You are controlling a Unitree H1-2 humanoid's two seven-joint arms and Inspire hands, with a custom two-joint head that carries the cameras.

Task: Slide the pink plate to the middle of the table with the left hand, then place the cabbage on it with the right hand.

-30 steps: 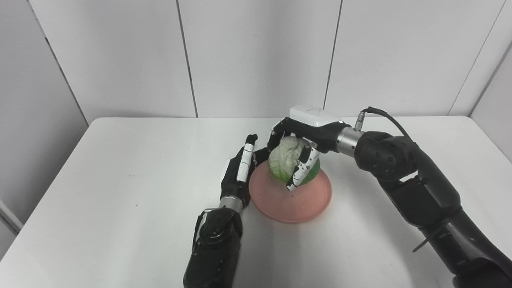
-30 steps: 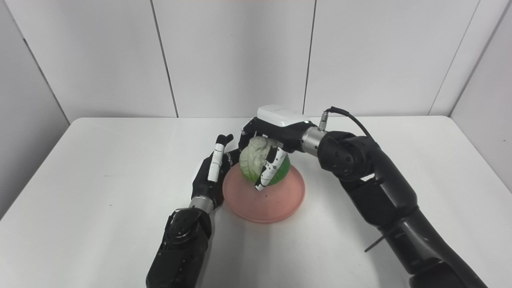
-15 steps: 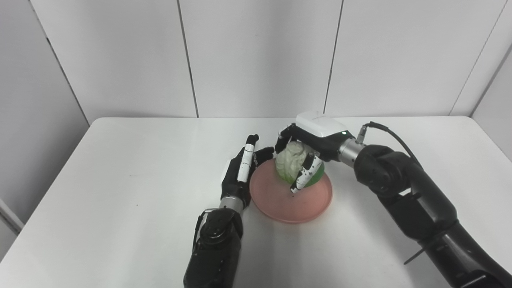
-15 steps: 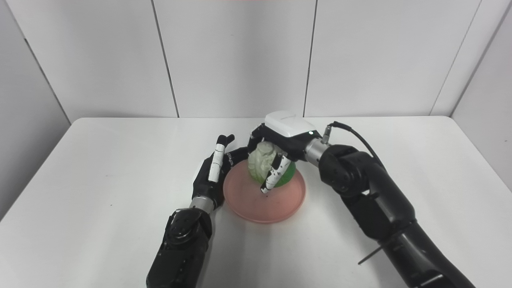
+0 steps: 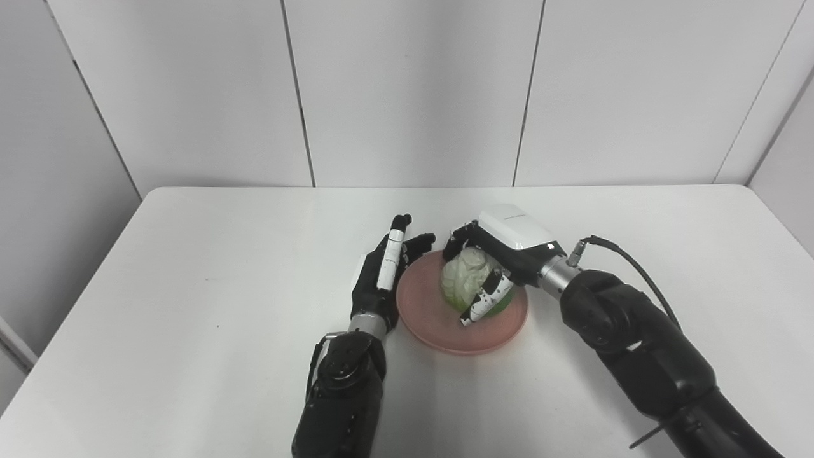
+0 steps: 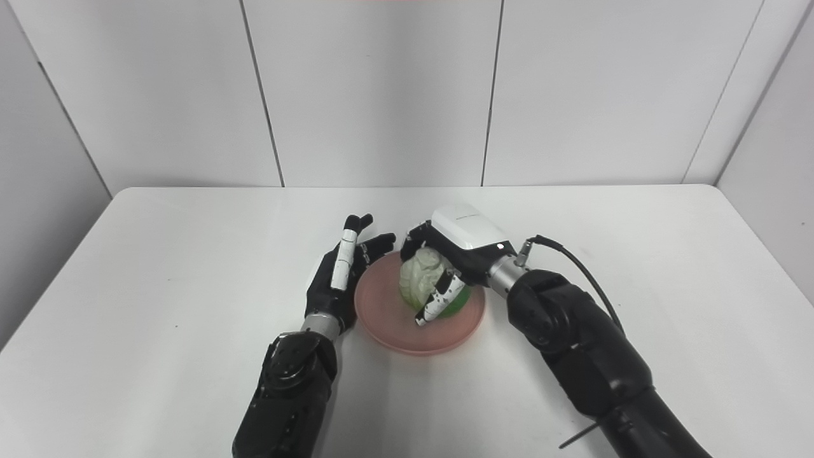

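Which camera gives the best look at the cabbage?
The left eye view: the cabbage shows its pale leaves slightly more fully between the right robot hand's fingers. The right eye view shows nearly the same.

Matt pink plate (image 5: 445, 331), crinkled cabbage (image 5: 463, 283), smooth white table (image 5: 191, 286)

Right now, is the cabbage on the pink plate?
Yes. The cabbage sits on the pink plate, with the right robot hand wrapped around it.

Plate (image 5: 445, 331) lies mid-surface (image 5: 191, 267). Cabbage (image 5: 463, 283) sits on its far half. My left hand (image 5: 381, 273) rests just left of the plate's rim; my right hand (image 5: 502, 254) comes over the cabbage from the right, fingers (image 5: 483, 299) around it.
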